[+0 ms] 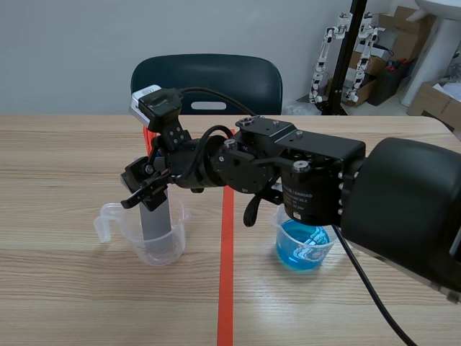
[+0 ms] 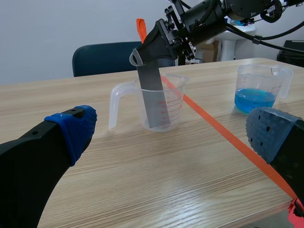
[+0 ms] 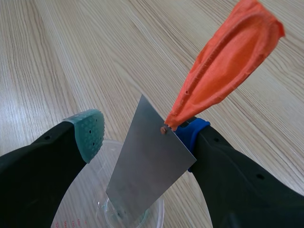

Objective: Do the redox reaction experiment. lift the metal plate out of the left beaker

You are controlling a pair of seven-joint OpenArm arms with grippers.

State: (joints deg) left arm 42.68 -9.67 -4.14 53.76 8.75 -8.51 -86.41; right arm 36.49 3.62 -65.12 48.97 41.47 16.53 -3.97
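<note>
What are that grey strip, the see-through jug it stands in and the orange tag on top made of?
The strip looks like thin sheet metal: flat, straight-edged, dull grey with a soft sheen. The jug seems clear plastic: see-through, with red printed marks and a moulded handle. The orange tag is limp and wrinkled, perhaps rubber or soft plastic.

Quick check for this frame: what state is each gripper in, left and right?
Left gripper: open, holding nothing.
Right gripper: open, straddling the top of the metal plate; not yet clamped on it.
</note>
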